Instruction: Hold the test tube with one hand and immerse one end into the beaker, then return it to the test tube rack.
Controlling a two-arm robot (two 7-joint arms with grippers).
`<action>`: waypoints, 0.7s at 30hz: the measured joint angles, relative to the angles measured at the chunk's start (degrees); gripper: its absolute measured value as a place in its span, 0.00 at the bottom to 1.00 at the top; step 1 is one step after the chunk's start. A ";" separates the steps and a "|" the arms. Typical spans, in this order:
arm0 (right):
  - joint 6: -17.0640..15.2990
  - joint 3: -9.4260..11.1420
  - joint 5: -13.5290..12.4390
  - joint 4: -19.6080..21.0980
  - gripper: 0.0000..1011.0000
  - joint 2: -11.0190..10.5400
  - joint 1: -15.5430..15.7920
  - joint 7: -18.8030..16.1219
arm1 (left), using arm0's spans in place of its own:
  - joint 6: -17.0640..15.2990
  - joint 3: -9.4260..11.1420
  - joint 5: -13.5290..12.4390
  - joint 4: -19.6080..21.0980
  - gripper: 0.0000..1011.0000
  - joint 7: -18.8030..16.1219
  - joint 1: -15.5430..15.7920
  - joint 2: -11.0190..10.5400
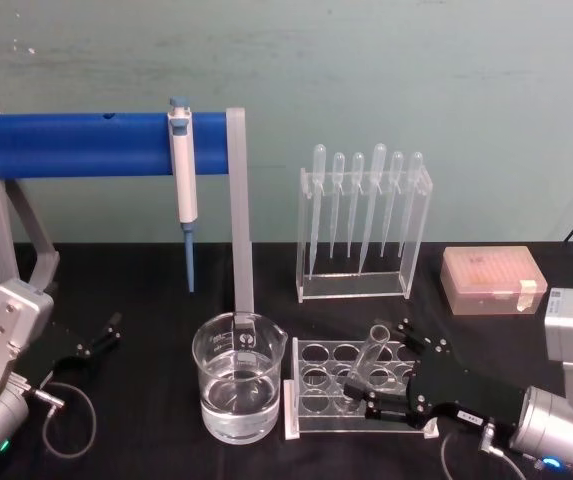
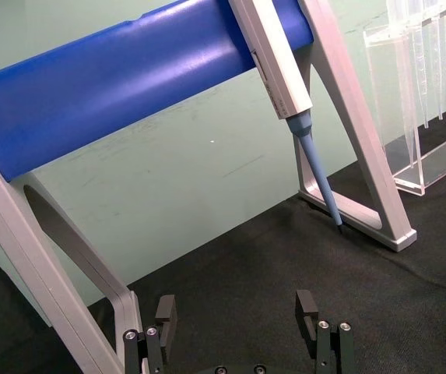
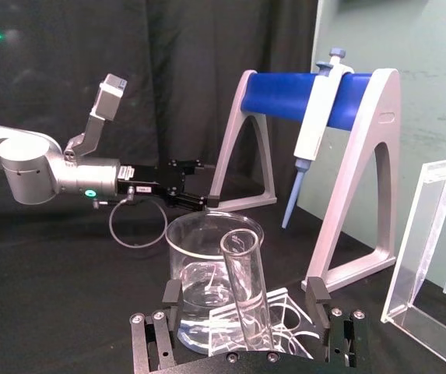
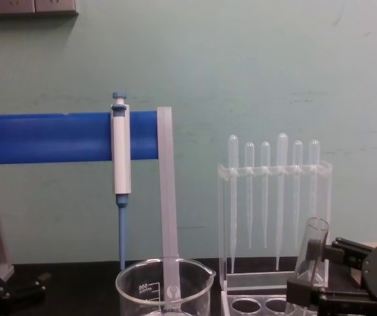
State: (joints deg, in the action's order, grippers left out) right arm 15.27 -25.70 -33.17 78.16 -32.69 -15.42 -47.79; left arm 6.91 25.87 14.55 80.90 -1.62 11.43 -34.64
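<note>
The right gripper (image 1: 385, 366) is positioned over the test tube rack (image 1: 296, 400), at the right front of the surface (image 1: 136, 290). Its fingers (image 3: 172, 300) are spread wide. The test tube (image 1: 369, 358) stands between them with a clear gap on each side, so neither finger touches it. The tube is tilted, rim uppermost, and its lower part enters the rack. The gripper body covers the tube's lower end, so the well it occupies cannot be determined. The beaker (image 1: 238, 380) stands just beside the rack on the rack's left and is partly filled with clear liquid. In the chest view its lower part is cut off. The left gripper (image 2: 237, 308) is parked low at the left of the surface, fingers apart and holding nothing.
</note>
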 joint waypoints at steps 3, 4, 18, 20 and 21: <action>-0.49 -0.02 0.37 0.38 0.99 -0.29 0.14 0.62 | 0.00 0.00 0.00 0.00 0.99 0.00 0.00 0.00; -0.57 -0.02 0.40 0.40 0.99 -0.32 0.16 0.76 | 0.00 0.00 0.00 0.00 0.99 0.00 0.00 0.00; -2.23 -1.33 2.28 -0.44 0.99 0.29 -1.76 1.72 | 0.00 0.00 0.00 0.00 0.99 0.00 0.00 0.00; -2.23 -1.40 2.50 -0.60 0.99 0.41 -1.94 1.80 | 0.00 -0.01 0.00 0.00 0.99 0.00 0.00 0.00; -2.23 -1.43 2.60 -0.68 0.99 0.46 -2.03 1.87 | 0.00 0.00 0.00 0.00 0.99 0.00 0.00 0.00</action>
State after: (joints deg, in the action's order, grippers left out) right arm 13.04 -27.13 -30.57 77.48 -32.23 -17.45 -45.92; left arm 6.91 25.86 14.55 80.90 -1.62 11.43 -34.65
